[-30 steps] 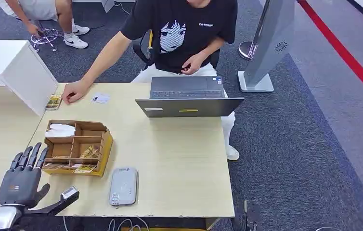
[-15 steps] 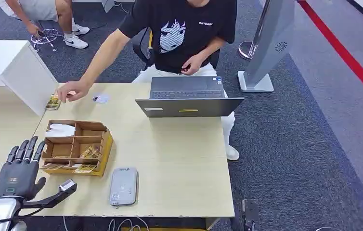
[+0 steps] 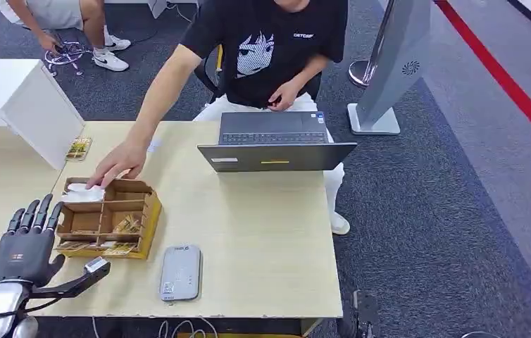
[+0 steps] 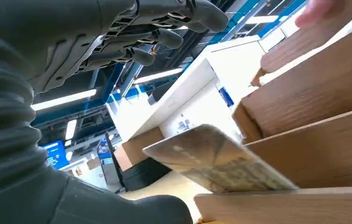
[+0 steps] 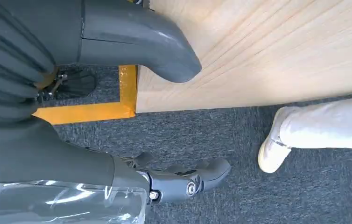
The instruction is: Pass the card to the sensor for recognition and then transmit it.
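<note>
Left hand (image 3: 25,243) empty, fingers spread, just beside cardboard organizer (image 3: 146,213); a card (image 4: 221,161) sticks out of its near slot. Right hand (image 5: 132,44) below table edge (image 5: 277,51), probably empty, grip unclear. Person's hand (image 3: 115,165) touches organizer's far corner.

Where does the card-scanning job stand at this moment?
Barely started. The left hand hovers open beside the cardboard organizer, holding nothing. Cards sit in its compartments, where a person's hand reaches. The grey sensor lies untouched. Picking, scanning and handing over all remain.
</note>
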